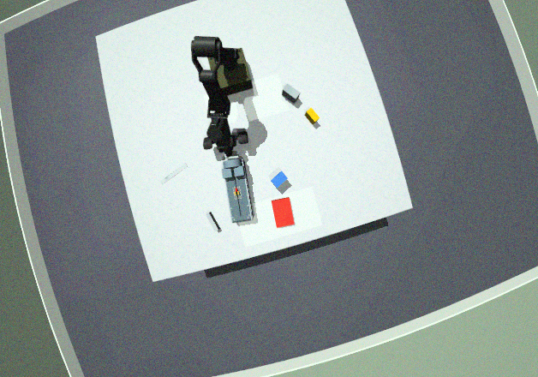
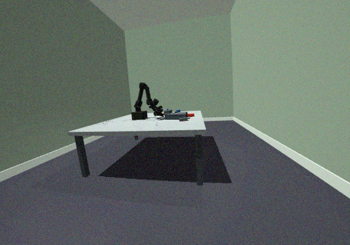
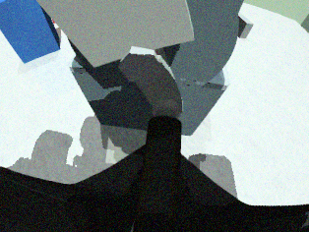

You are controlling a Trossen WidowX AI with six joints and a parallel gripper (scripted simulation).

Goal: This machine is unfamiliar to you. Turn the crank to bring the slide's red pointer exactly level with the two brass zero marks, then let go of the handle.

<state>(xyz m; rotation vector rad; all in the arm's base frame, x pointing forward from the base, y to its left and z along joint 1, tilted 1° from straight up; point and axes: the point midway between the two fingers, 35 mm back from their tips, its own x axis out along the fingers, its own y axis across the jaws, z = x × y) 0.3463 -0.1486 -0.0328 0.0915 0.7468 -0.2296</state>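
1. Gripper [image 1: 229,152] [image 2: 161,114] [image 3: 158,151] pinches what looks like the crank handle [image 3: 166,106], wrist-view centre;
2. Red pointer [image 1: 236,190], top-view centre, near brass marks [image 1: 237,195]; exact level unclear;
3. Ease round the handle's arc; release once level.

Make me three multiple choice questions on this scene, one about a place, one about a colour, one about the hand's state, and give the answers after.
1. Where is the red block?
A. On the arm's base
B. Beside the machine
C. On the floor

2. What colour is the small block nearest the grey block?
A. Yellow
B. Blue
C. Red

3. How is the hand?
A. Wide open
B. Shut on nothing
C. Shut on something

Answers:
1 B: the top view shows the red block next to the machine.
2 A: the yellow block sits closest to the grey block.
3 C: the hand is closed at the machine's crank end, seemingly on the handle.
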